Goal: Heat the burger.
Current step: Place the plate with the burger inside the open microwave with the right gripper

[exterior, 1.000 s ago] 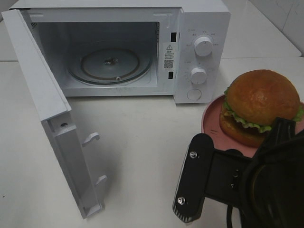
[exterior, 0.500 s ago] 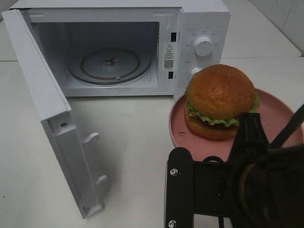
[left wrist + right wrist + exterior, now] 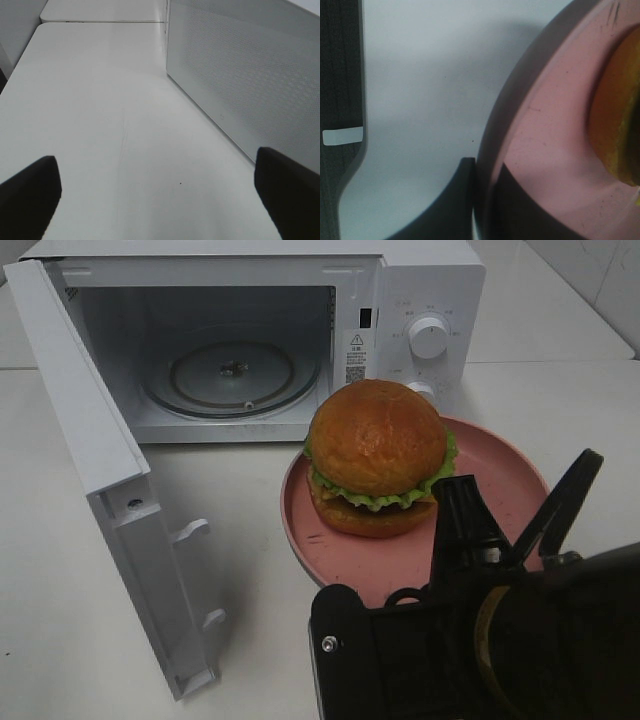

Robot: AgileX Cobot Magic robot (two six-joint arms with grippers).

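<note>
Far to the left, the left gripper (image 3: 160,197) hangs over the bare white table (image 3: 250,530) with its jaws spread wide and nothing between them. A perforated grey panel (image 3: 240,80) stands just beside it, probably the outside of the microwave door, though its wrist view is too close for me to be sure. The door (image 3: 100,470) stands swung out to the left just as it did a second ago, and the glass turntable (image 3: 232,375) inside the microwave (image 3: 420,300) is bare as before. What has changed is further right. The burger (image 3: 375,455) and its pink plate (image 3: 500,480) were at the right edge of the table a second ago, slid halfway across by the half second, and now sit just in front of the oven's right side, hiding most of the lower knob (image 3: 422,390). The dark arm has come leftward with them. The burger stands upright on the left half of the plate, domed bun on top. Its stack runs straight up and down, and the lettuce frill and cheese edge face the room. Seen from above it is round, with no long side. The right gripper (image 3: 484,169) is pinched shut on the plate's near rim, one finger under the edge and one on top.
</note>
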